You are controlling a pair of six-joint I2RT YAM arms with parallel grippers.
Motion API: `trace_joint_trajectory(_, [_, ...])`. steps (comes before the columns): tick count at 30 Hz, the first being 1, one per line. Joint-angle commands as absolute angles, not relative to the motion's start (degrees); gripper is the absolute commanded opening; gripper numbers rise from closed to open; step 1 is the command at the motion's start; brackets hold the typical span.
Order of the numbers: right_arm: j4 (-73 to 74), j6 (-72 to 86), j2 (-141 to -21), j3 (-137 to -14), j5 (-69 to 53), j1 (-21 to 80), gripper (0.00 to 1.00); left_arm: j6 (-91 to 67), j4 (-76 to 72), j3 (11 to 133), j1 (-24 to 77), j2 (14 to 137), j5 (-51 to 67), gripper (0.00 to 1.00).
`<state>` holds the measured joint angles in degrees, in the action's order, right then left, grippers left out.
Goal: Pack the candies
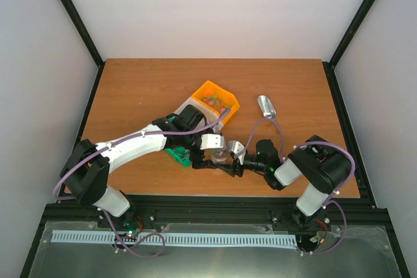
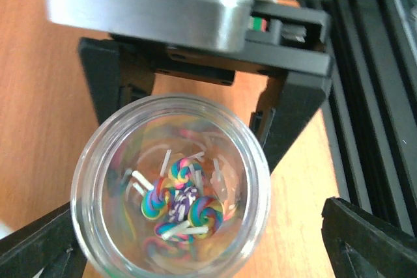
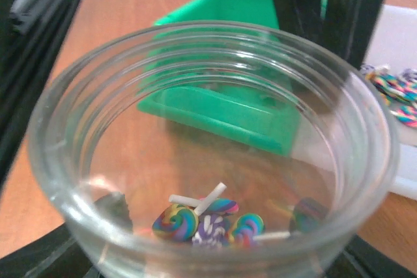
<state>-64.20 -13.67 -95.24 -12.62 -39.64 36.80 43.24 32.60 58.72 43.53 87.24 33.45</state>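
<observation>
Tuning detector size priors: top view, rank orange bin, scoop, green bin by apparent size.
1. orange bin
2-3. scoop and green bin: about alike; the bin is mostly hidden under the left arm.

The left arm (image 1: 133, 142) has a long white shell between bulky black joints. The right arm (image 1: 306, 174) has the same colours (only its white parts look shorter). A thin lilac cable (image 1: 65, 175) loops along each arm, and each wrist carries a small silver-grey box (image 1: 213, 141). The left claw (image 2: 199, 216) has flat, matt black fingers (image 2: 365, 239) with straight angular edges. The right claw (image 2: 195, 128) looks the same.
</observation>
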Motion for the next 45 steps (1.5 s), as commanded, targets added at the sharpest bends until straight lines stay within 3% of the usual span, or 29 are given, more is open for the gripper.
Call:
trace_joint_trajectory(1, [-69.7,-12.5,-97.3,-13.6,-29.8,36.9,0.37,27.8,21.9,57.1,43.2,85.5,28.2,0.97])
trace_joint_trajectory(12, [-67.5,-10.5,-96.6,-14.9,-25.9,37.0,0.37,18.2,12.0,57.0,44.5,88.1,22.6,0.89])
trace_joint_trajectory(20, [-67.7,-10.8,-95.8,-14.4,-30.7,37.0,0.36,23.2,13.9,56.2,44.5,87.5,24.8,0.69])
trace_joint_trajectory(33, [-58.5,-16.1,-90.7,-15.2,-52.5,37.0,0.32,56.0,44.3,63.5,44.4,91.8,39.0,0.66])
trace_joint_trajectory(35, [-58.0,-16.2,-90.7,-15.6,-51.9,37.0,0.31,54.1,44.0,64.9,44.3,92.3,38.7,0.68])
trace_joint_trajectory(40, [-58.8,-14.8,-90.4,-16.0,-45.3,37.0,0.31,40.3,33.3,63.9,42.1,88.9,37.8,0.93])
trace_joint_trajectory(45, [-60.5,-13.1,-92.2,-17.7,-36.1,37.0,0.31,29.6,24.8,62.3,41.2,87.1,31.9,1.00])
